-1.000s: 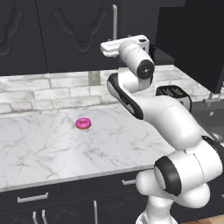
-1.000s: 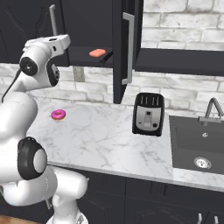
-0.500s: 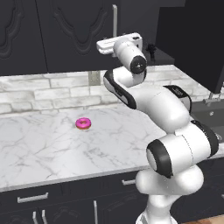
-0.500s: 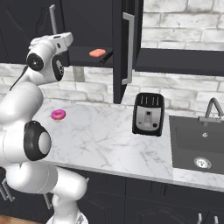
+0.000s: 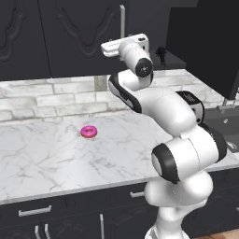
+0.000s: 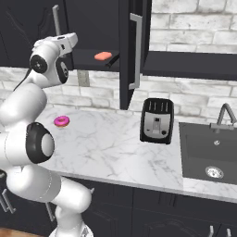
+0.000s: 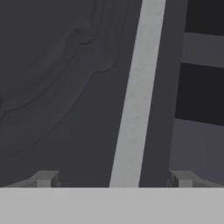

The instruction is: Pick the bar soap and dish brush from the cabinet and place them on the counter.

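I see the hand (image 7: 113, 178) raised to cabinet height with its two fingertips (image 7: 45, 178) spread wide apart and nothing between them. From the hand view, it faces a carved panel door of the cabinet (image 7: 61, 87), with that door's long silver bar handle (image 7: 136, 94) running straight up between the fingertips.

From the right base view, I see the bar soap (image 6: 102, 56), salmon-orange, lying flat on the dark inner shelf (image 6: 90, 60) of the open cabinet (image 6: 127, 46). The dish brush (image 6: 112, 60), thin and black, lies just beside the soap toward the open door; I cannot tell whether the two touch. The hand (image 6: 69, 40) is near the shelf's front edge, apart from both.

On the desk (image 6: 115, 148), a white marble slab with grey veins, I see a pink frosted donut (image 5: 88, 132) near the brick wall and a black toaster (image 6: 157, 121) beside the sink (image 6: 210, 152). From the left base view, the hand (image 5: 126, 45) sits just in front of the closed door's handle (image 5: 122, 21).
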Robot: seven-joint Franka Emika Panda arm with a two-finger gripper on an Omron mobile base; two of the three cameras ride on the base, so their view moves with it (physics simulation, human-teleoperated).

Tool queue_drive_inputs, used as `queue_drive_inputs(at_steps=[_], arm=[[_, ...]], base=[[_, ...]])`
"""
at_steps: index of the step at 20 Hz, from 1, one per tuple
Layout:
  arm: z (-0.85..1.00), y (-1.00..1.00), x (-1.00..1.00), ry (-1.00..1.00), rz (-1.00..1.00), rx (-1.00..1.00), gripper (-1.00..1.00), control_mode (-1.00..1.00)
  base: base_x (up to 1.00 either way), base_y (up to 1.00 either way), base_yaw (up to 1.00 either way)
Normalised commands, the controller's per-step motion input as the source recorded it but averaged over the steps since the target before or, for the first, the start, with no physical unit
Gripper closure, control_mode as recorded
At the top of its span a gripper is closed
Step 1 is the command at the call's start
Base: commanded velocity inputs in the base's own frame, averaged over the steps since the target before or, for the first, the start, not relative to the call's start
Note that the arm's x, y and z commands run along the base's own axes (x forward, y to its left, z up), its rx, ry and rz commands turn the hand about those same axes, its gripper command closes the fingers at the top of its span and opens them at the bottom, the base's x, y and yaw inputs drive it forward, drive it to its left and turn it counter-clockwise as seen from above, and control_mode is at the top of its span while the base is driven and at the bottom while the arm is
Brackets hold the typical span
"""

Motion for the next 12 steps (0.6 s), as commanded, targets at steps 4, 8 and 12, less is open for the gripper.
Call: queue_drive_inputs(at_steps=[4,8,12], arm=[[-0.09,0.20,0.45,0.00,-0.02,-0.03,1.00,-1.00],[-0.10,0.24,0.50,0.03,-0.03,0.00,1.00,-1.00],[-0.14,0.18,0.50,0.15,-0.02,-0.03,1.00,-1.00]], base=[[0.00,0.00,0.00],[0.00,0.00,0.00],[0.00,0.00,0.00]])
